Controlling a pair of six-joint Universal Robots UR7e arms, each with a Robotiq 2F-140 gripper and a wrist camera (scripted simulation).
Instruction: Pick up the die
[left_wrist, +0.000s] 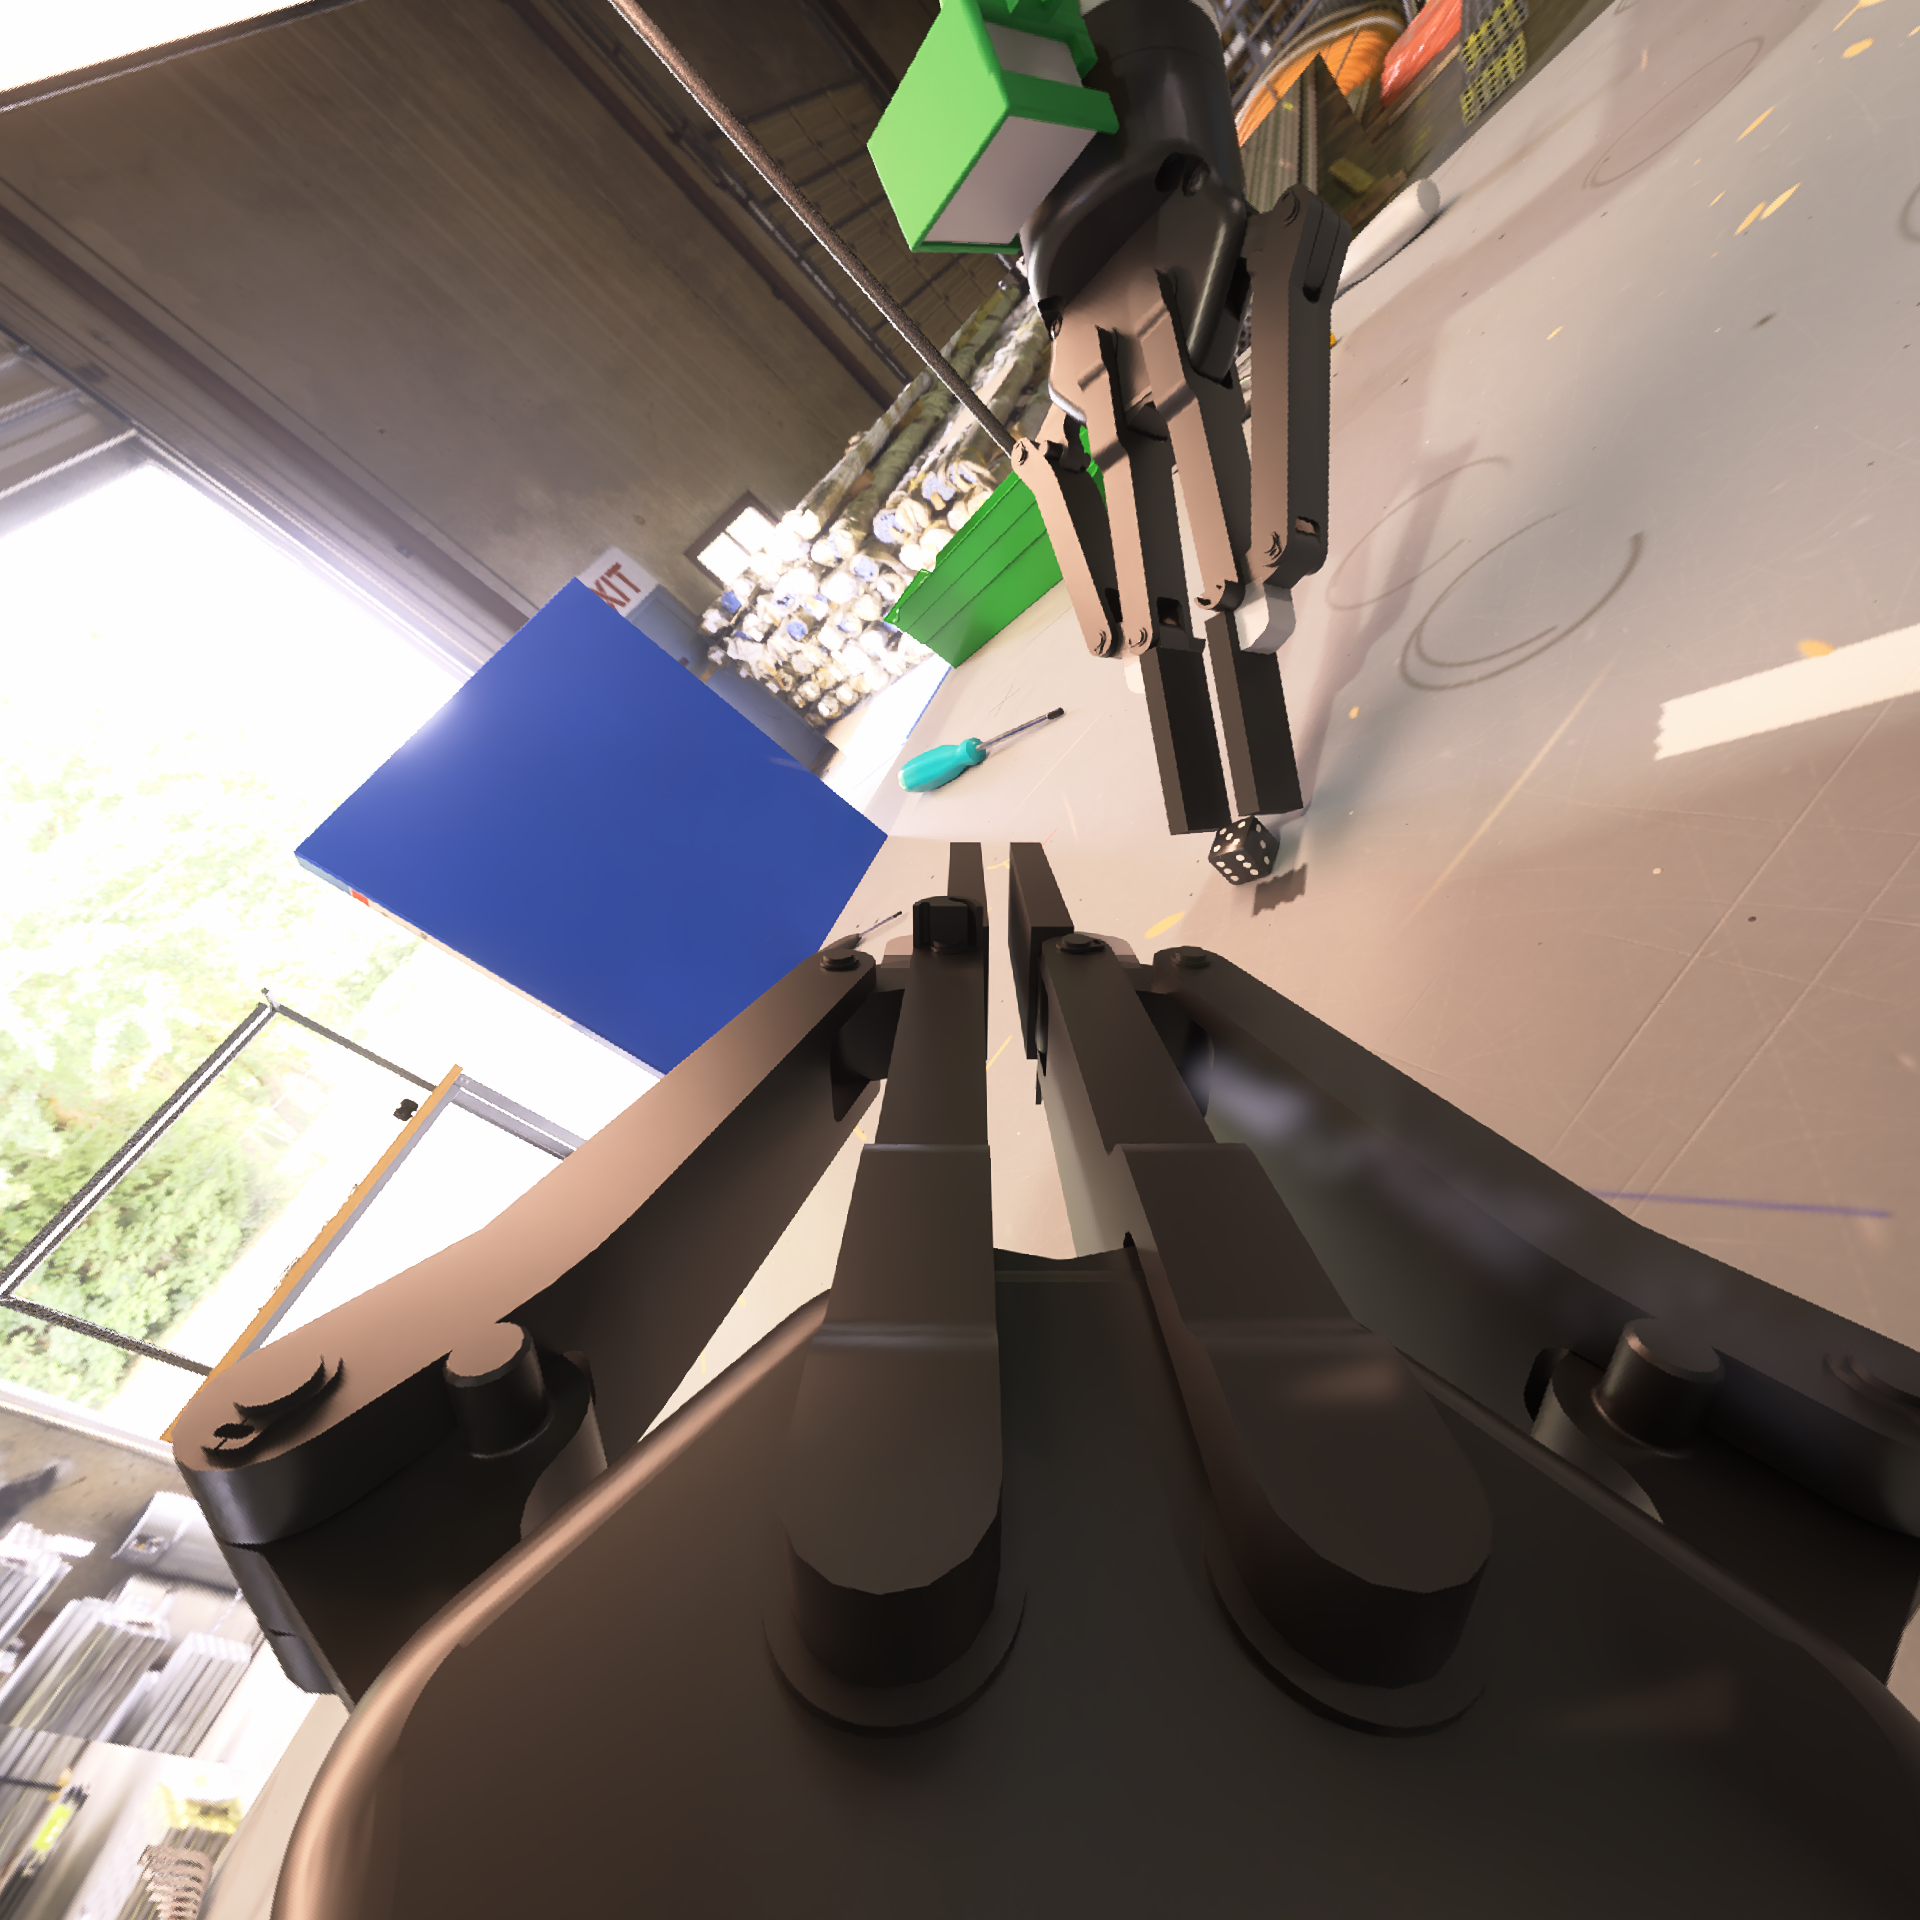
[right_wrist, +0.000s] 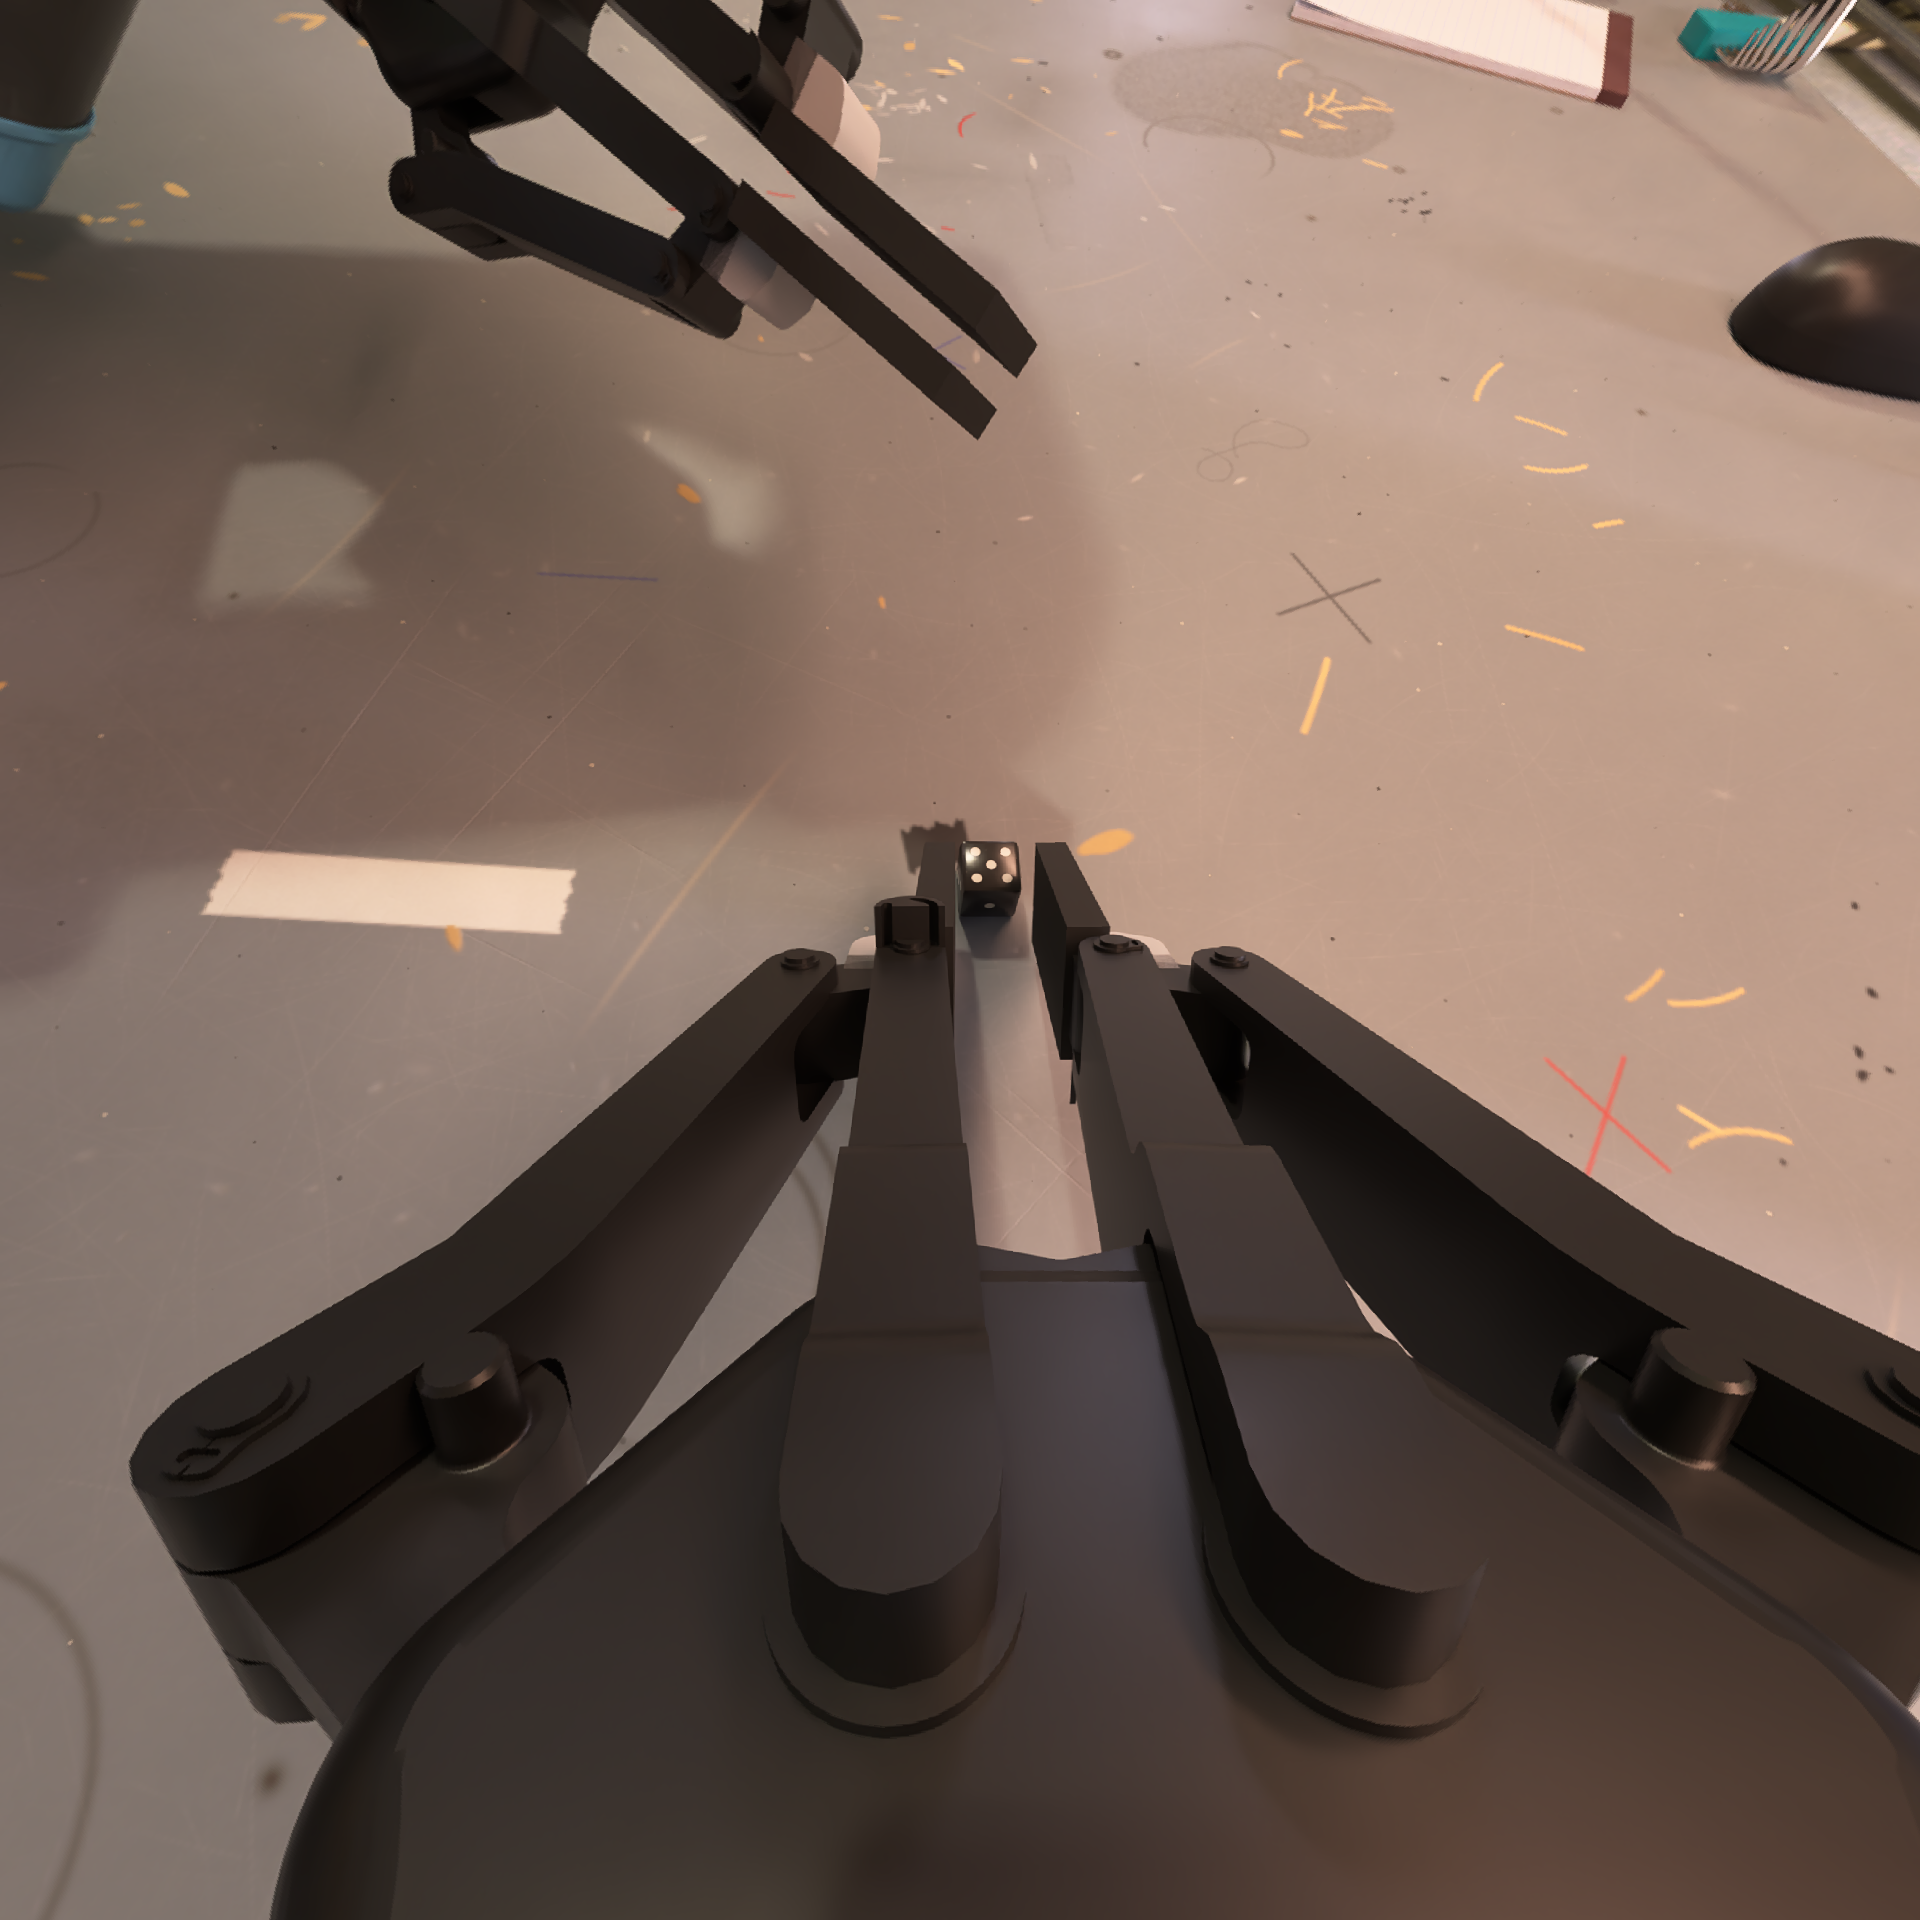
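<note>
A small black die (right_wrist: 987, 878) with white pips sits on the grey table (right_wrist: 1351, 810). My right gripper (right_wrist: 994, 871) points down at it with a fingertip on each side. The jaws stand narrowly apart: the die lies against the left finger and a thin gap shows at the right finger. In the left wrist view the die (left_wrist: 1244, 850) is at the very tips of the right gripper (left_wrist: 1234, 816), resting on the table. My left gripper (left_wrist: 995, 868) is shut and empty, hovering a short way from the die; it also shows in the right wrist view (right_wrist: 1003, 390).
A blue box (left_wrist: 592, 821), a green bin (left_wrist: 977, 582) and a teal-handled screwdriver (left_wrist: 940, 764) lie beyond the die. A white tape strip (right_wrist: 390, 891) is on the table. A notepad (right_wrist: 1455, 42) and a black domed object (right_wrist: 1839, 312) lie farther off.
</note>
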